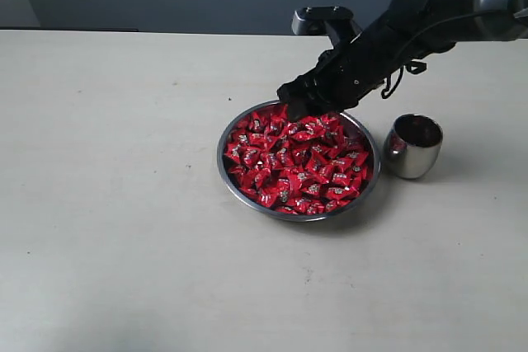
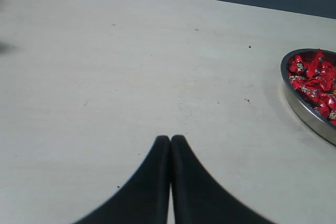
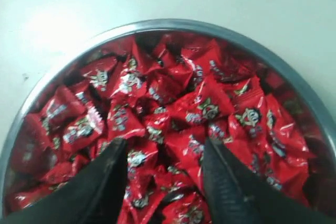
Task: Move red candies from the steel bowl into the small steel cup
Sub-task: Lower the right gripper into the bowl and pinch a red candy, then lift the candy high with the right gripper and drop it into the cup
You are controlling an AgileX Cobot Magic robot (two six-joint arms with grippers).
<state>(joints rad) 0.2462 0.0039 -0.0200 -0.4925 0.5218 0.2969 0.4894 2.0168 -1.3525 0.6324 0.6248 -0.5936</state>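
The steel bowl (image 1: pixel 368 177) sits mid-table, heaped with red candies (image 1: pixel 297 162). The small steel cup (image 1: pixel 412 147) stands just to its right; red shows inside it. My right gripper (image 1: pixel 290 105) reaches in from the upper right and hangs low over the bowl's far rim. In the right wrist view this gripper (image 3: pixel 164 148) is open, its dark fingers (image 3: pixel 107 179) spread over the candies (image 3: pixel 202 106) inside the bowl (image 3: pixel 173 24). My left gripper (image 2: pixel 170 139) is shut on nothing above bare table, with the bowl (image 2: pixel 304 111) off to one side. It is out of the exterior view.
The pale table (image 1: pixel 115 204) stretches wide to the left of and in front of the bowl. A dark wall runs along the table's far edge. The right arm's dark body (image 1: pixel 412 22) slants over the space behind the cup.
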